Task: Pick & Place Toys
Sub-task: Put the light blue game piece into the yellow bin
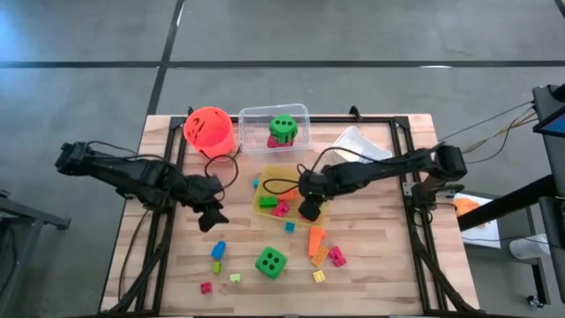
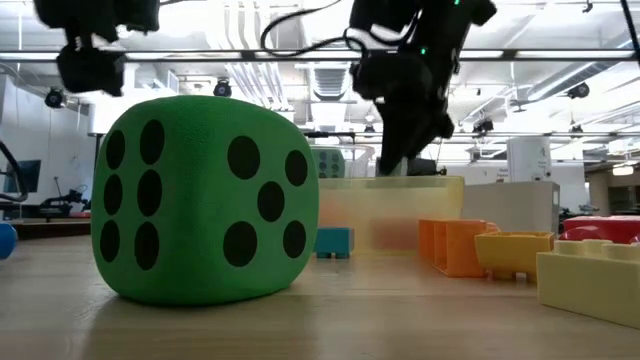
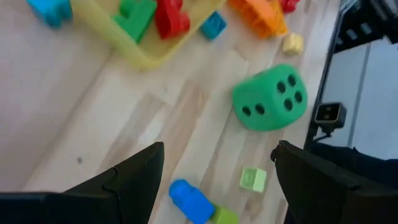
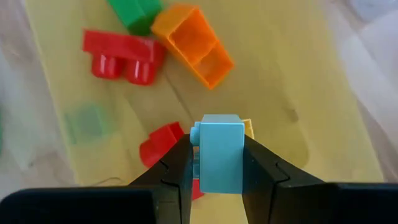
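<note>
My right gripper (image 1: 309,209) hangs over the yellow tray (image 1: 265,210), shut on a light blue block (image 4: 221,155). On the tray lie red (image 4: 124,56), orange (image 4: 194,45) and green (image 4: 138,12) blocks. My left gripper (image 3: 217,158) is open above bare table left of the tray, nothing between its fingers; a blue block (image 3: 189,199) and a small green block (image 3: 253,179) lie below it. A green dotted die (image 1: 271,262) sits on the table near the front edge. Another green die (image 1: 282,128) sits in the clear tray (image 1: 305,113). My right gripper pinches the light blue block by two opposite sides (image 4: 204,158) between its two fingers. The fingers come from above, slanting down. The block is lifted clear, above the yellow tray's floor.
An orange bucket (image 1: 209,126) stands at the back left, a white tray (image 1: 357,141) at the back right. Loose blocks lie near the front: orange (image 1: 315,240), pink (image 1: 337,257), yellow (image 1: 319,276), pink (image 1: 206,287). Black rails (image 1: 163,230) run along the table's sides.
</note>
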`<action>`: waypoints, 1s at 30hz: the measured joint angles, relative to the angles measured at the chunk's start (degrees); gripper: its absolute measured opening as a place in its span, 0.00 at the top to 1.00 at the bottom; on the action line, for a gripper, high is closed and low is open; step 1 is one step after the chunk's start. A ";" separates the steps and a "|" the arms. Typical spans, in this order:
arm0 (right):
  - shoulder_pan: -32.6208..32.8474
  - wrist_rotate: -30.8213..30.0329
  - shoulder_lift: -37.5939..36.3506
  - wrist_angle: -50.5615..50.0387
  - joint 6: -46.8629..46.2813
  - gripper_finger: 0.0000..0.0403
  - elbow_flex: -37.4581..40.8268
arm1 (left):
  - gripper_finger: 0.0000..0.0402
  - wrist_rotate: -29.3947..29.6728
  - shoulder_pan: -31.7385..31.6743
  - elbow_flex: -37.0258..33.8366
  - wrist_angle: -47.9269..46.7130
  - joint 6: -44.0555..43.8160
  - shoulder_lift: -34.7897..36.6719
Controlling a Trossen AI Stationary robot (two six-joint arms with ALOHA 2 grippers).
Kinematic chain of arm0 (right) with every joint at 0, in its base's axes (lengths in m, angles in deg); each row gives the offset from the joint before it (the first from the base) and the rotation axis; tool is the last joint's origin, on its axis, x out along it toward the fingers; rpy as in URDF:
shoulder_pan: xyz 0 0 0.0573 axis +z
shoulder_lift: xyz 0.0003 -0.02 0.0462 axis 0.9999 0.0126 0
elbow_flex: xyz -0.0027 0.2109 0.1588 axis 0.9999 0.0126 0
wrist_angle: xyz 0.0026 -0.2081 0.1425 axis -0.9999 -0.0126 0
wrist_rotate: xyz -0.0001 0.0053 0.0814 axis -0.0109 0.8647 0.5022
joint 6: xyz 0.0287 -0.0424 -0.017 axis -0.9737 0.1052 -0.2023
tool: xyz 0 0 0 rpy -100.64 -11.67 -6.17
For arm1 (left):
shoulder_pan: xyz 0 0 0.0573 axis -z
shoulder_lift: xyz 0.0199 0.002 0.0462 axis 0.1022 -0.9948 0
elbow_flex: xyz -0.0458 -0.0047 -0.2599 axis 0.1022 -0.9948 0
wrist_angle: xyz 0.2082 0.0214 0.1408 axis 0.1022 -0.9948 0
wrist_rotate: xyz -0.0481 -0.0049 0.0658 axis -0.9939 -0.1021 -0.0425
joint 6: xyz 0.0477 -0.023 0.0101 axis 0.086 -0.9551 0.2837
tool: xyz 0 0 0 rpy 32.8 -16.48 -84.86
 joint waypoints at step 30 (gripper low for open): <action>-3.80 4.65 10.74 7.31 8.94 0.79 -2.45 | 0.26 -0.44 2.85 -3.14 0.71 -6.95 0.00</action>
